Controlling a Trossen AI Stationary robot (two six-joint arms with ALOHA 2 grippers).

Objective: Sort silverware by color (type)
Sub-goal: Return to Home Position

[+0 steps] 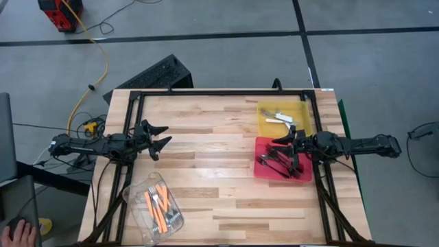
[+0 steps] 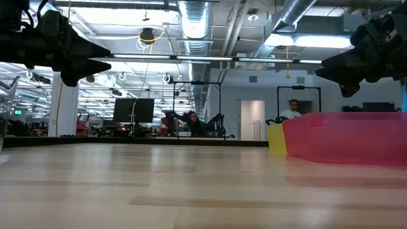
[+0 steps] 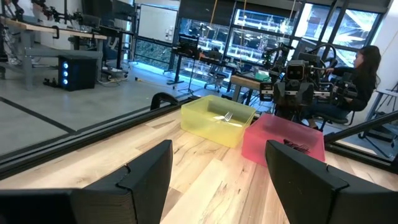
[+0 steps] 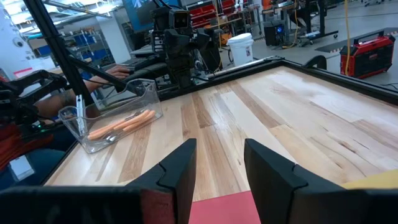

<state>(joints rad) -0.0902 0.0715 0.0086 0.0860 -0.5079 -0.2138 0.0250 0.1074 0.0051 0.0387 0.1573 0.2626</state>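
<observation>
Far to the left of the red tray [image 1: 302, 175], by the table's front edge, the clear tub [image 1: 136, 194] holds the orange forks [image 1: 158, 204], bundled together. The left gripper [image 1: 164, 137] hangs over the table, also well left of the red tray and apart from the tub, its fingers spread wide and empty. Against the red tray's far side sits the yellow tray [image 1: 264, 127], with the white forks [image 1: 278, 118] inside. The black forks [image 1: 269, 162] lie in the red tray, right under the right gripper [image 1: 282, 152], which hovers with fingers parted, grasping nothing. It covers part of the pile, so I can't count them. From table height the red wall hides them altogether.
</observation>
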